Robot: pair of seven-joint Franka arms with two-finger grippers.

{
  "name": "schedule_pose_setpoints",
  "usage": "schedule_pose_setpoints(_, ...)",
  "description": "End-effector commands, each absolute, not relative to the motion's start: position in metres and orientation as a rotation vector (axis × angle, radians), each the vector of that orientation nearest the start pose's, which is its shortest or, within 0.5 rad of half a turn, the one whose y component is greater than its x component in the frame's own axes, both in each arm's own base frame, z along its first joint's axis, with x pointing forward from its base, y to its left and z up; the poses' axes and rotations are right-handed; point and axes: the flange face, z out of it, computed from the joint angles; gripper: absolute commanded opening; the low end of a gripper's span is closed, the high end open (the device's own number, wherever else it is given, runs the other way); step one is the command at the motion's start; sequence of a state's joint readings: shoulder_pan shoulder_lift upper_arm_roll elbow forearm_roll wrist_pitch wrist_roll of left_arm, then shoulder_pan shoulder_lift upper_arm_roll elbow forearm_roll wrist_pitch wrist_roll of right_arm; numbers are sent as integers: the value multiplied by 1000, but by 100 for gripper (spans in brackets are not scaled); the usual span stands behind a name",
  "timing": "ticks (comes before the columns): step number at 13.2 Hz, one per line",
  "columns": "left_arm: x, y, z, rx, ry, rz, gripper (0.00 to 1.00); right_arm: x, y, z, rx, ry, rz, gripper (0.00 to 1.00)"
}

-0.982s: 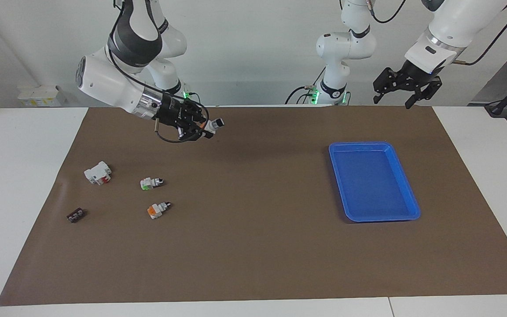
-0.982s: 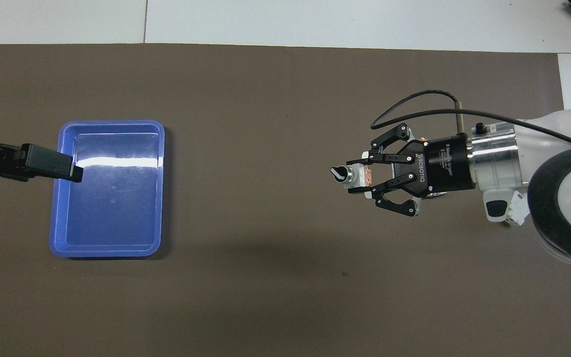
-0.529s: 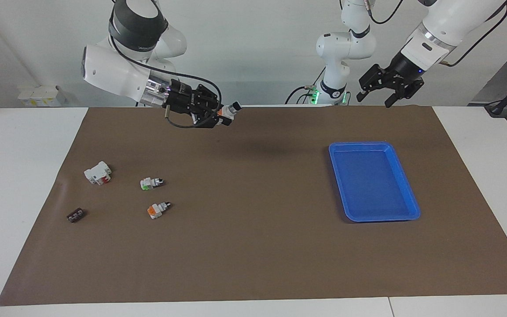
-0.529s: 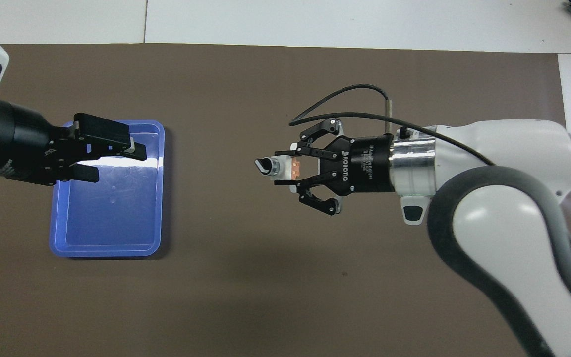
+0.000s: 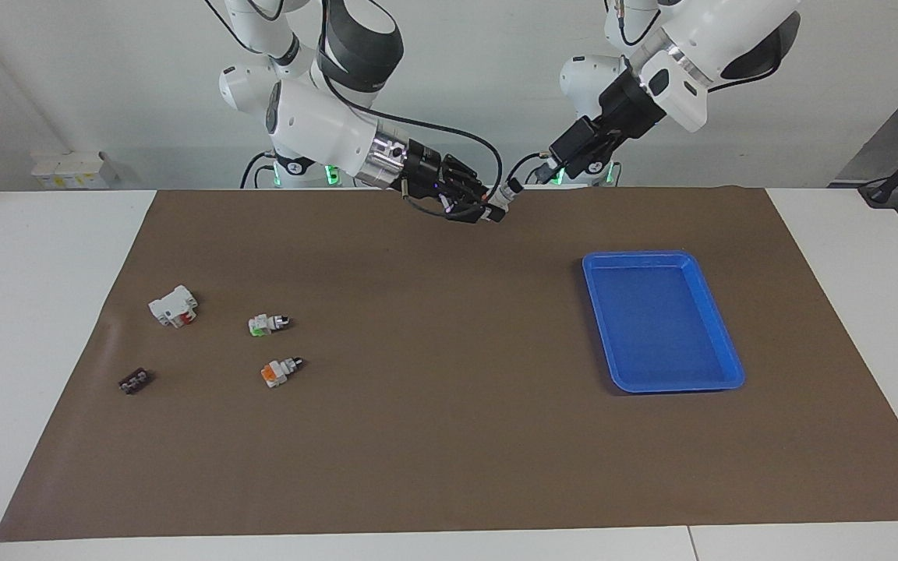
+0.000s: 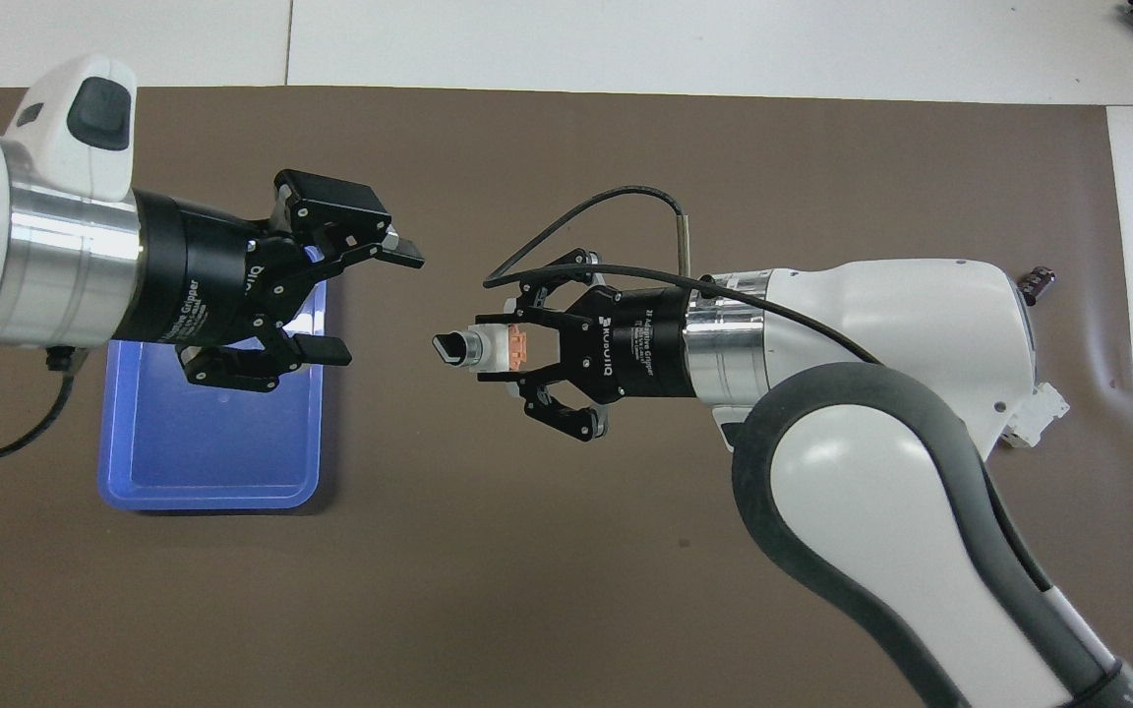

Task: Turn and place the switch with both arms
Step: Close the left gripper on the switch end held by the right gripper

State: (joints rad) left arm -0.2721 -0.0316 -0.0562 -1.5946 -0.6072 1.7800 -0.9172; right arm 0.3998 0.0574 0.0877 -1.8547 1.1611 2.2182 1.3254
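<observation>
When bringing the left arm in, jaws spread wide and empty, centre both fingertips on the broad black knob before closing, not on the white body. Approach straight along the axis of the switch, with both wrists in line, to avoid prying it sideways. Close gently, then twist about that axis only. Hold the right arm rigid for the turn, jaws clenched on the orange-red end block, switch aloft over the worktop, knob pointing at the left arm and just short of its fingertips. Probably best to let go with the right only after a firm grip by the left.

Look to the overhead view for the open gap between left fingertips and knob, and for the orange block pinched between the right jaws.

Look to the facing view for the rest. Near the worktop's right-arm end, find a black piece, a white block, a green-ended switch and a paler orange switch, mostly hidden from overhead. Then read height: right arm slanting down, switch raised above the worktop's edge by the robots, left arm slanting down, blue tray empty.
</observation>
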Motion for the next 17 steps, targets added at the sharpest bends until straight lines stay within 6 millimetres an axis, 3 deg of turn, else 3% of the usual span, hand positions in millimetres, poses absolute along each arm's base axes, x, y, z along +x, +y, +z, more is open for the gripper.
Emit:
schedule_pose_setpoints(1,497,-237,652,2334,892,-287,95,532,314,539,-1642,1418,750,0)
schedule_pose_setpoints(13,481,-251,637,2235,954,-334,42,531,314,538,-1654,1411,756,0)
schedule_pose_setpoints(14,481,-252,638,2231,949,-336,34,530,314,538,-1657,1407,756,0)
schedule_pose_setpoints(15,480,-251,638,2223,950,-340,19,530,314,538,-1658,1406,757,0)
schedule_pose_setpoints(17,483,-249,640,2213,954,-322,17,530,314,538,-1657,1407,756,0)
